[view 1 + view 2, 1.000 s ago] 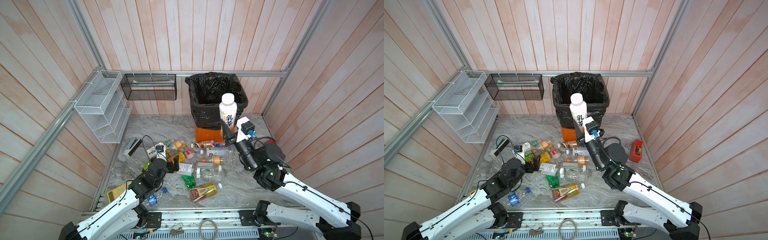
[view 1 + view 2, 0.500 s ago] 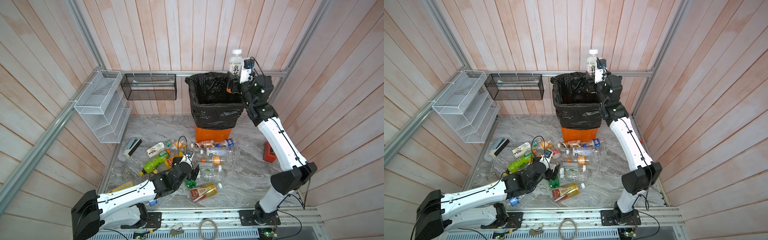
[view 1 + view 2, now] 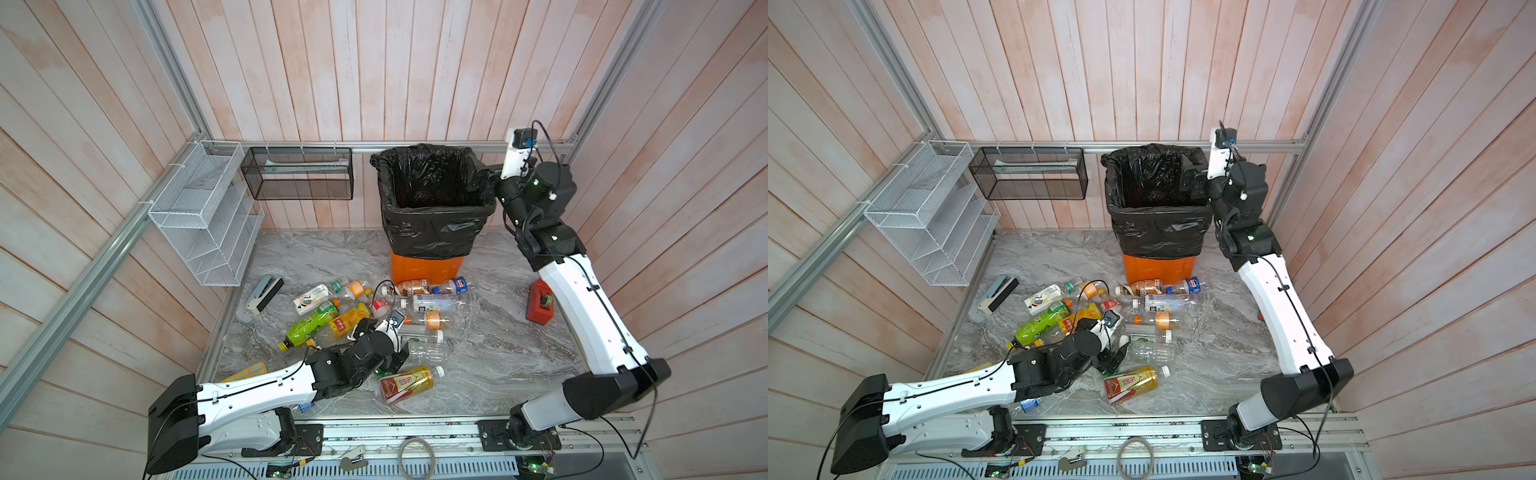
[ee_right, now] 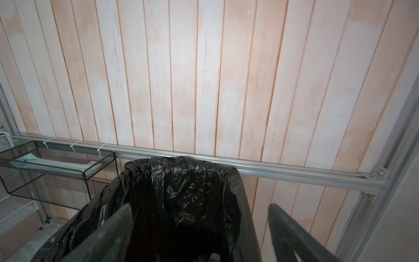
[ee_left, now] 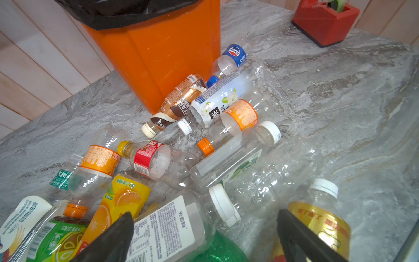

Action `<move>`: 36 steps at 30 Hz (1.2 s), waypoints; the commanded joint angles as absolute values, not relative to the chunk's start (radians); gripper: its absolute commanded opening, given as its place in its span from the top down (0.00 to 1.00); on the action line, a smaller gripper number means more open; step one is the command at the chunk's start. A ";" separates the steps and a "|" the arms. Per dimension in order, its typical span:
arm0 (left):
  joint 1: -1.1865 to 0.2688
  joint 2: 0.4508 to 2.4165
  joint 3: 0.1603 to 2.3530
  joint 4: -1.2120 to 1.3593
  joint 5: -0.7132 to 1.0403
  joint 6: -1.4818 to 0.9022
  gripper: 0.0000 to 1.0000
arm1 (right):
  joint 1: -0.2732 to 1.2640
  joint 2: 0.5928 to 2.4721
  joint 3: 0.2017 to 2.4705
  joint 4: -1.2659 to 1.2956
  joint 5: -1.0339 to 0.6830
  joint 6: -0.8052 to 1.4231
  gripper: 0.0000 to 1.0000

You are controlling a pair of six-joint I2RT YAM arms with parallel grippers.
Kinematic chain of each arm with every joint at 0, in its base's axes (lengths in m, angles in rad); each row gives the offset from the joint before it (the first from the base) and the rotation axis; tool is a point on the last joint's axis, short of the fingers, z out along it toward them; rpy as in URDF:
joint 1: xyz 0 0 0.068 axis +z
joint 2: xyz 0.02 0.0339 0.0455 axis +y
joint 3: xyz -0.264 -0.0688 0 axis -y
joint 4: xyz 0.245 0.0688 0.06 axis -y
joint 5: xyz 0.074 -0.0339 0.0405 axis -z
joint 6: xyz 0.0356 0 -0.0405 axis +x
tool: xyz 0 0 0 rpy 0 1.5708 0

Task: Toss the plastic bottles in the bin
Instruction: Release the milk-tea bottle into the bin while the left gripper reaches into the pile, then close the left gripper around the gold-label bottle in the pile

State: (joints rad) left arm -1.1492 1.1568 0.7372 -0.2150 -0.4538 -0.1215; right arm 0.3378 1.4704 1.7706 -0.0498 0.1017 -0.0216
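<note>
Looking in both top views, the right gripper point(image 3: 478, 181) point(image 3: 1190, 178) stands high at the rim of the bin point(image 3: 424, 268), the orange one lined with a black bag, at the back of the grey marble table point(image 3: 478, 353). The plastic bottles point(image 3: 432, 305) lie in a loose heap just in front of the bin, well apart from this gripper. The left gripper point(image 3: 397, 359) is low over the near edge of the heap, so the left arm is clearly the nearer one for the next pick.

In the left wrist view, the left gripper point(image 5: 204, 214) is spread wide and pinches nothing. Between its fingers point(image 5: 113, 236) lies a clear white-label bottle point(image 5: 163, 226). Its long axis runs slanted, more from one finger toward the other than across the gap, so I judge that closing now may press it at the ends and let it slip. It looks empty and light. A gold-label bottle point(image 5: 317, 224) is just beside the other finger, and a crushed green bottle point(image 5: 215, 253) lies underneath.

In the right wrist view, the right gripper point(image 4: 199, 206) is spread too, with only the black bag of the bin point(image 4: 181, 163) seen between the fingers. It holds nothing.
</note>
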 commanded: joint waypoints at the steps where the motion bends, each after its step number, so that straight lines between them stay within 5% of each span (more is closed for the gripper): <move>1: -1.160 1.179 0.777 -0.272 -0.387 -0.083 0.00 | 0.332 1.430 1.683 0.026 0.147 -0.017 0.06; 16: -1.230 1.391 0.911 -0.486 -0.163 0.012 0.05 | 0.204 1.166 1.184 0.124 0.160 0.129 0.06; 36: -1.231 1.608 0.996 -0.540 0.018 0.132 0.16 | 0.176 0.960 0.850 0.110 0.218 0.192 0.04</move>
State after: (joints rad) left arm -1.2270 1.5879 0.9649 -0.5293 -0.0238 0.1062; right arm 0.1822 0.9771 0.8658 0.0841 0.1871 0.1730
